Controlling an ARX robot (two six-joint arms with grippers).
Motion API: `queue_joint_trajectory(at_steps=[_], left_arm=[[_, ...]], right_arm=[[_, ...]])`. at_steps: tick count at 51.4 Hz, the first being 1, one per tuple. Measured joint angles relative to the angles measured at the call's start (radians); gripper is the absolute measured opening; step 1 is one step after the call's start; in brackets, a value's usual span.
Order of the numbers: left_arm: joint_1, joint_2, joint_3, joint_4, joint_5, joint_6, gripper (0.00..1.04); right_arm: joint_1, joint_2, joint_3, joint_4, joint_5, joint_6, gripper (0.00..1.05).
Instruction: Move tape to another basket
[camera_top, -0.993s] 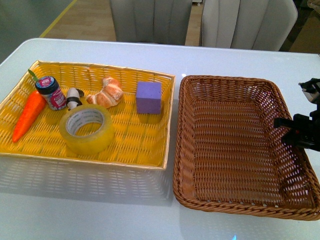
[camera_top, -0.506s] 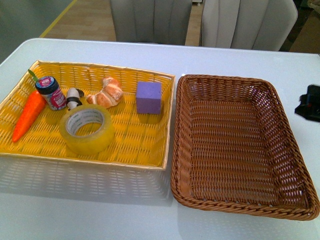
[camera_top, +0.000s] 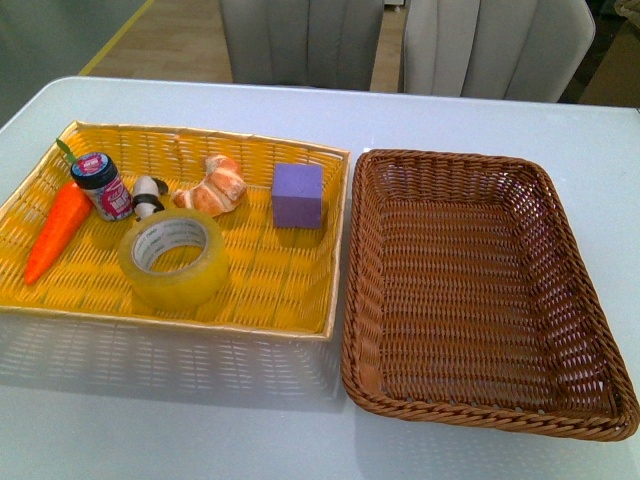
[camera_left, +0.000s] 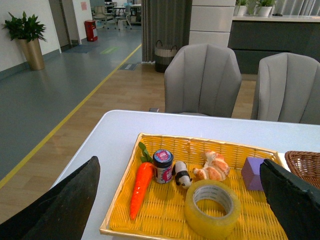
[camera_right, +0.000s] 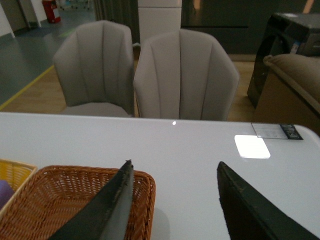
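The tape (camera_top: 173, 258), a wide yellowish roll with a white core, lies flat in the shallow yellow tray (camera_top: 250, 308) near its front middle. It also shows in the left wrist view (camera_left: 212, 208). The brown wicker basket (camera_top: 590, 240) stands empty to the right of the tray; its corner shows in the right wrist view (camera_right: 142, 186). Neither arm shows in the front view. My left gripper (camera_left: 182, 200) is open and empty, held back from the tray and above it. My right gripper (camera_right: 175, 172) is open and empty, high above the table.
In the tray with the tape are an orange carrot (camera_top: 57, 230), a small jar (camera_top: 102, 185), a panda figure (camera_top: 147, 195), a croissant (camera_top: 213, 185) and a purple cube (camera_top: 298, 194). Two grey chairs (camera_top: 300, 40) stand behind the white table (camera_top: 200, 420).
My right gripper, seen over the basket's right rim a second ago, has lifted up and out of the front view. The basket shifted slightly. The tray's contents have not moved.
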Motion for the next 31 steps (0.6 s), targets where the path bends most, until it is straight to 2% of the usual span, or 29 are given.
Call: queue_joint_trajectory(at_steps=[15,26,31], left_arm=[[0.000,0.000,0.000,0.000,0.000,0.000,0.96],[0.000,0.000,0.000,0.000,0.000,0.000,0.96],[0.000,0.000,0.000,0.000,0.000,0.000,0.96]], right_arm=[[0.055,-0.211,-0.162,-0.053,0.057,0.000,0.02],[0.084,-0.373,-0.238,-0.138,0.087,0.003,0.02],[0.137,-0.452,-0.266,-0.190,0.151,0.004,0.02]])
